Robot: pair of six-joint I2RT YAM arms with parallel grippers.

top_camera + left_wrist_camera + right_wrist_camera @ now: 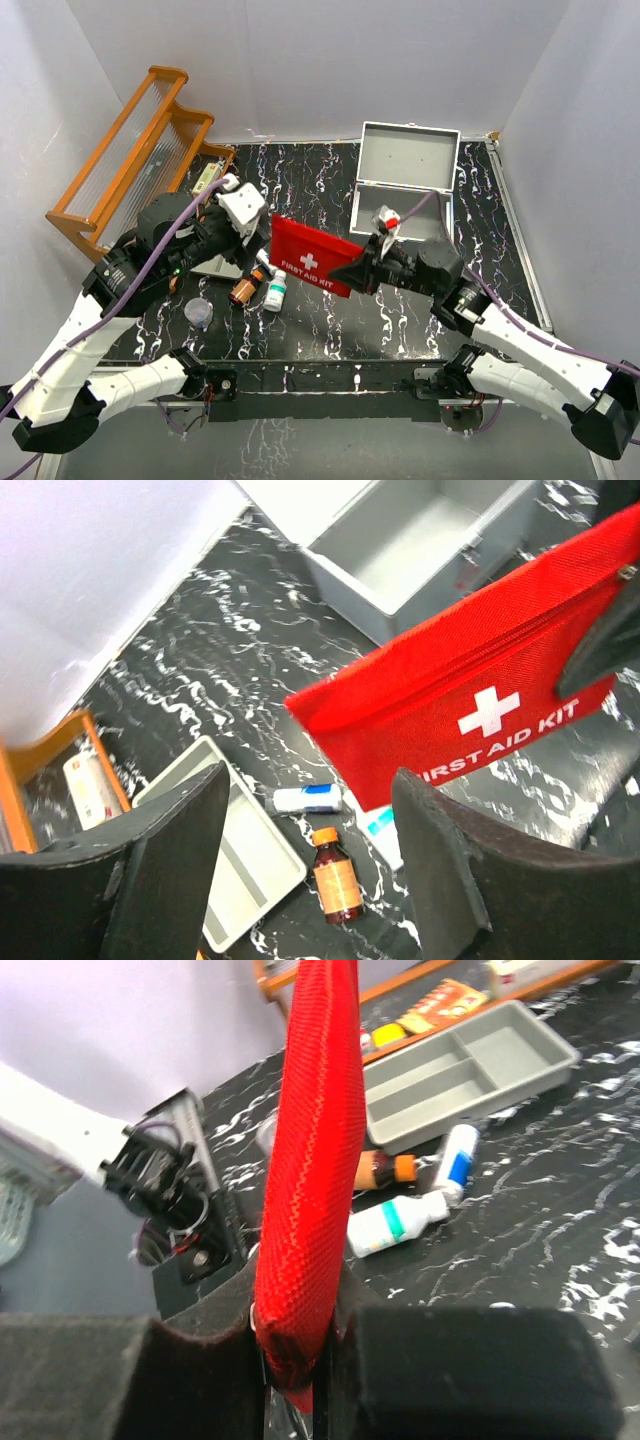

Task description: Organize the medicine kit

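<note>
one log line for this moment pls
left gripper: open, empty | right gripper: shut on red pouch | medicine kit: lid open | amber bottle: lying on table

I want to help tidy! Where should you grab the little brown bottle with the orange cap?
Pinch the small brown orange-capped bottle across its round middle, from straight above: it lies on its side on the black marbled table.
</note>
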